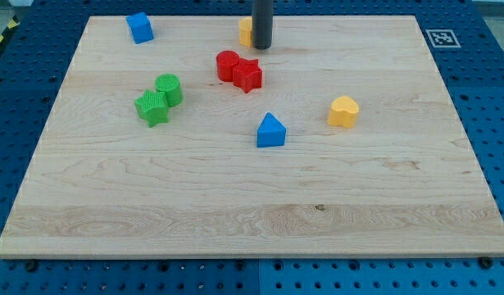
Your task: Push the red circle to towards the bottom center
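Note:
The red circle [227, 65] lies on the wooden board [252, 205] a little above the middle, touching a second red block [248, 76] at its lower right. My tip [261, 47] stands near the view's top centre, just above and to the right of the red circle, apart from it. The rod hides part of a yellow block [246, 31] behind it.
A blue block [140, 27] lies at the top left. A green circle [169, 88] and a green block [152, 107] touch at the left. A blue triangular block [270, 131] lies at the centre. A yellow block [343, 111] lies to its right. The board's edges drop to a blue pegboard.

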Available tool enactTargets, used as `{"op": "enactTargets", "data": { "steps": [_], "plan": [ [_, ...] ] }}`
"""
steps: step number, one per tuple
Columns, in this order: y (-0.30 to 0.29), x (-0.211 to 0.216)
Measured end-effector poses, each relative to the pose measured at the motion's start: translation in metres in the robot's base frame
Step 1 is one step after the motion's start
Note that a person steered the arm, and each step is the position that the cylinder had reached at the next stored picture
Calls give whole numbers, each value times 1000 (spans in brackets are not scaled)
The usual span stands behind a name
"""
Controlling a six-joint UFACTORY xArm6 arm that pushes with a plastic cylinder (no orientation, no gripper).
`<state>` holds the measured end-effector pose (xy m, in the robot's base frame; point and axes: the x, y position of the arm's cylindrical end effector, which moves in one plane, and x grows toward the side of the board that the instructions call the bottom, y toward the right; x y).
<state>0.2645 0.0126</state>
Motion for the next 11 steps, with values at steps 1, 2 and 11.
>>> {"op": "enactTargets", "data": {
  "steps": [1,2,11],
  "plan": [
    [-2,0],
    [-3,2],
    [-56,47]
  ]
}}
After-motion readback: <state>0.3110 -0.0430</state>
